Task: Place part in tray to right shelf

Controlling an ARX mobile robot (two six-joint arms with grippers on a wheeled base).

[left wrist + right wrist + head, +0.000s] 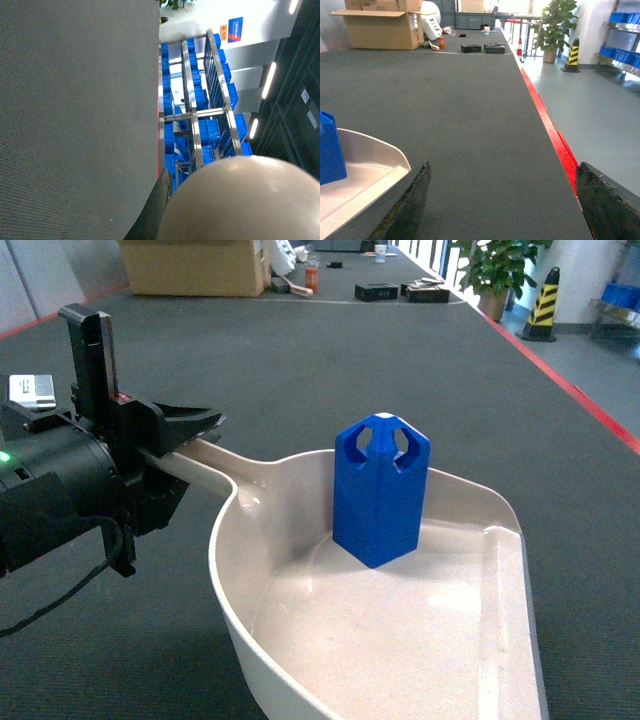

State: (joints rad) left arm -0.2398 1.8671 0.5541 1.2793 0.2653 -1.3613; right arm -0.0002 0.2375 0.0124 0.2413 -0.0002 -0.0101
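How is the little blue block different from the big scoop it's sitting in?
The part is bright blue; the tray is cream. The part is small and stands upright, taller than wide, while the tray is wide, shallow and lies flat around it. The part has holes cut through its peaked top; the tray is smooth, with a long handle held by the left gripper. Both look like shiny plastic.

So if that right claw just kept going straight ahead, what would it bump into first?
Probably nothing soon. The right claw is open and points along bare grey carpet; the tray with the part sits off to its left. Distant clutter is too far to judge.
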